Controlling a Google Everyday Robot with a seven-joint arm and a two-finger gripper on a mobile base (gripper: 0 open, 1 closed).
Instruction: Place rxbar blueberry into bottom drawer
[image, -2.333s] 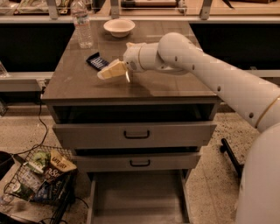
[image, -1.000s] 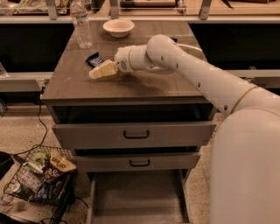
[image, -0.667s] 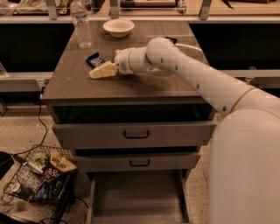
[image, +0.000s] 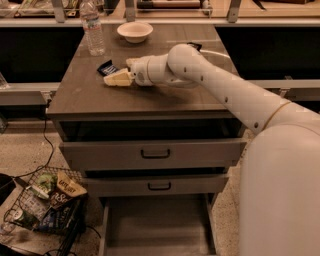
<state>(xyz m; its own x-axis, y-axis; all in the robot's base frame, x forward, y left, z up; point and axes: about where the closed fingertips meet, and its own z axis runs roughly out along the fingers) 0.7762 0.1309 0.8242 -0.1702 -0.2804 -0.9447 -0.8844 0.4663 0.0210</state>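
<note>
The rxbar blueberry (image: 106, 67), a small dark blue wrapper with white lettering, lies flat on the cabinet top (image: 165, 92) near its left side. My gripper (image: 114, 79) reaches in from the right and sits low over the top, its cream tip just below and right of the bar, close to it or touching it. The bottom drawer (image: 156, 225) is pulled out at the foot of the grey cabinet, and its flat floor holds nothing.
A clear water bottle (image: 92, 27) and a white bowl (image: 135, 31) stand at the back of the cabinet top. The two upper drawers (image: 155, 152) with dark handles are partly out. A wire basket of snack bags (image: 45, 205) sits on the floor at left.
My gripper has moved left across the cabinet top, from right of the bar to right beside it. The bar has not moved.
</note>
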